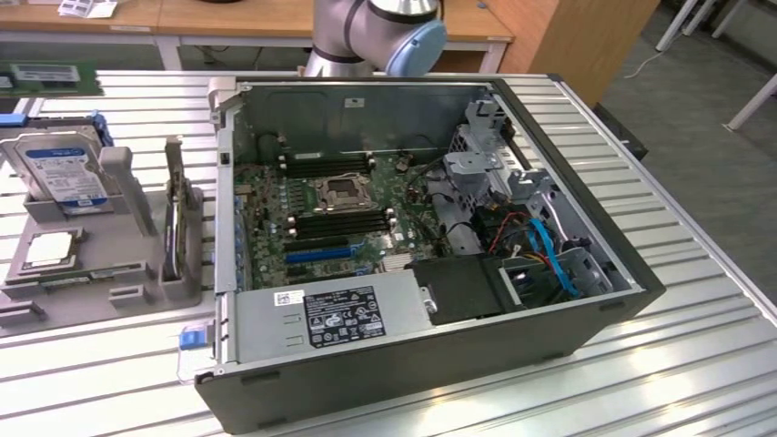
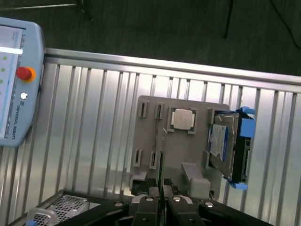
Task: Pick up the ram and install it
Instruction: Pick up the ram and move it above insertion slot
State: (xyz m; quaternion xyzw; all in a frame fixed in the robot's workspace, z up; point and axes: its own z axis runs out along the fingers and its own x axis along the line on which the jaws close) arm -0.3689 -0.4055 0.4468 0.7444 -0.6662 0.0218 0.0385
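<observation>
The arm, at twelve o'clock in the exterior view, is a silver-grey tube with a rounded joint closed by a pale blue cap, and the end effector is matt black, its two angular fingers carrying small bright round screw heads.

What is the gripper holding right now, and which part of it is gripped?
The gripper pinches the ram, a thin green board seen edge-on, by the middle, both ends sticking out.

The words "UNIVERSAL ROBOTS" are printed on the teach pendant. The print on the power supply label cannot be read.
</observation>
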